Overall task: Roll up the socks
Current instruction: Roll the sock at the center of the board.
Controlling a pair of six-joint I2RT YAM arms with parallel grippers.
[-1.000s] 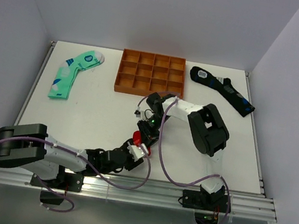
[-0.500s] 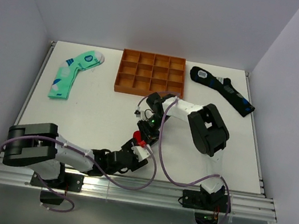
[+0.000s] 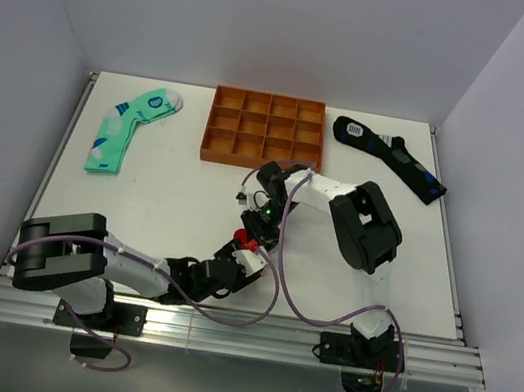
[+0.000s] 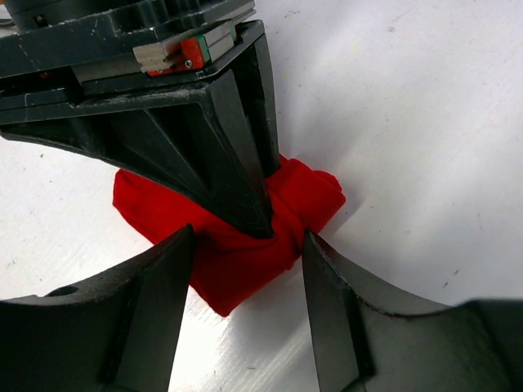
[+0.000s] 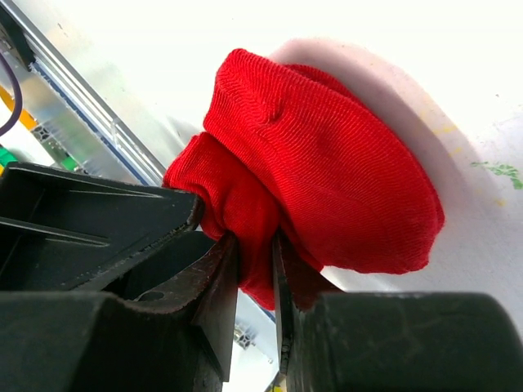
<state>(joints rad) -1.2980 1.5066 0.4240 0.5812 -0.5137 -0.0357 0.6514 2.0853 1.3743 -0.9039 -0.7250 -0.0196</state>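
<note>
Progress: red sock (image 3: 245, 243) bunched into a ball, 6 o'clock on table, roll judged nearly done | right gripper (image 5: 255, 245) pinching its fold | left gripper (image 4: 247, 239) straddling it, squeeze unclear | mint-green sock (image 3: 130, 128) at 10 o'clock, black sock (image 3: 389, 156) at 2 o'clock: both flat, unrolled

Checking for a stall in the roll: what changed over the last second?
The left arm's rear links swung right, toward the centre, and the left gripper edged slightly toward the tray at the red sock, its fingers against both sides. Nothing visibly taken or released: the right gripper stays pinched on a fold of it. Mint-green sock, black sock and tray unmoved.
</note>
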